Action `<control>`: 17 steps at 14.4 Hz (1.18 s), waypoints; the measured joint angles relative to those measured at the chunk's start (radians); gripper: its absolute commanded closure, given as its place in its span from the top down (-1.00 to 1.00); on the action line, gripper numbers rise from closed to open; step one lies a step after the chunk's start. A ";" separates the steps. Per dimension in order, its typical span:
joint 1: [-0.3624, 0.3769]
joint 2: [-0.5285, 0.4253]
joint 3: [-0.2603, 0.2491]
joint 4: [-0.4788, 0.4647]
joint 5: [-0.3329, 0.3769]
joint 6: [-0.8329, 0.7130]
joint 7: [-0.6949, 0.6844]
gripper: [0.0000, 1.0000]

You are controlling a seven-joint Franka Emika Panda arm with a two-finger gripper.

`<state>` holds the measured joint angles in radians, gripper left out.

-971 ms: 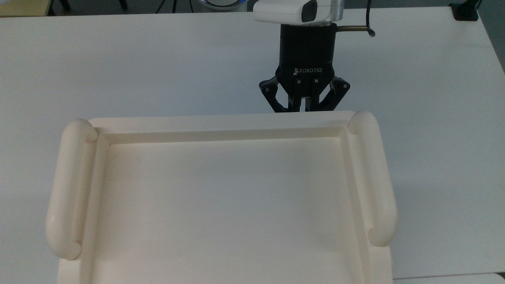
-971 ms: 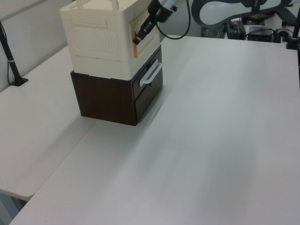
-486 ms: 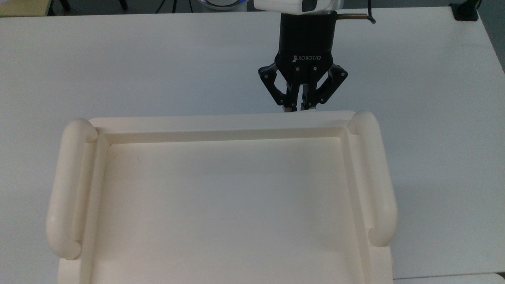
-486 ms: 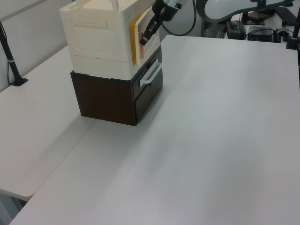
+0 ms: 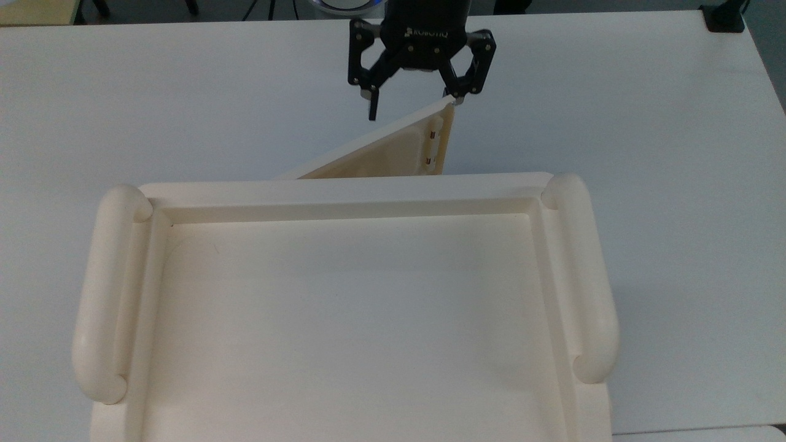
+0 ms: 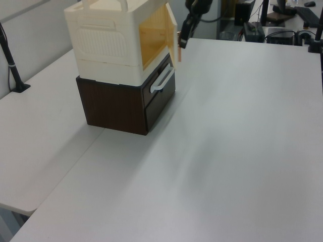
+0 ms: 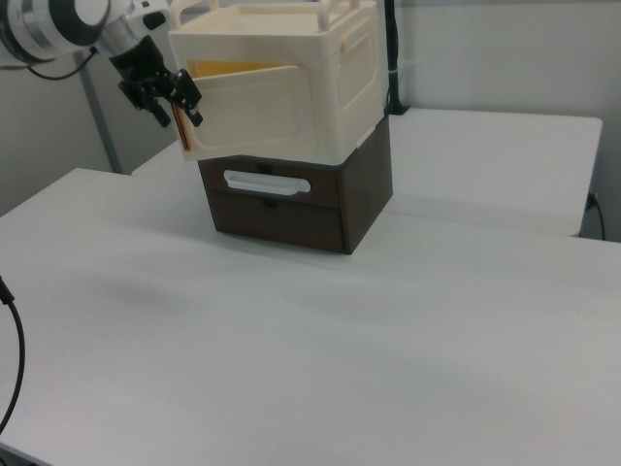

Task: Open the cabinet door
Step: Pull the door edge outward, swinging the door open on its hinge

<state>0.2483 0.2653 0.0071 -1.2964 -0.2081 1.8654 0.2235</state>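
The cabinet door (image 5: pixel 381 153) is a thin cream panel with small brass fittings near its free edge. It stands swung partway out from the cream cabinet (image 6: pixel 108 40). In the top view its free edge points up toward my gripper (image 5: pixel 412 103). The gripper is open, its jaws spread wide, and the fingertip (image 5: pixel 457 98) on the top view's right touches the door's free edge. In the left view the door (image 6: pixel 172 30) shows the orange-lit inside of the cabinet, with the gripper (image 6: pixel 182 39) at its outer edge. In the right view the gripper (image 7: pixel 167 97) hangs beside the door (image 7: pixel 272 112).
The cream cabinet's recessed top (image 5: pixel 344 190) has two tubular side handles. It sits on a dark brown drawer unit (image 6: pixel 113 106) with a white handle (image 6: pixel 162 80). A white table (image 6: pixel 227 151) stretches wide in front. A black post (image 6: pixel 12 65) stands at the left view's left.
The gripper has drawn back from the cabinet and gone from shut to open. The door has swung from nearly closed to partway open.
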 measured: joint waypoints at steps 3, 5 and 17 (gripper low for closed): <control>-0.001 -0.060 -0.003 0.000 0.000 -0.082 -0.022 0.83; -0.007 -0.103 -0.006 -0.001 0.001 -0.096 -0.053 0.90; 0.008 -0.060 0.006 -0.010 0.074 0.089 -0.078 0.92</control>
<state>0.2566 0.2050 0.0134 -1.3066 -0.1339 1.9549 0.1457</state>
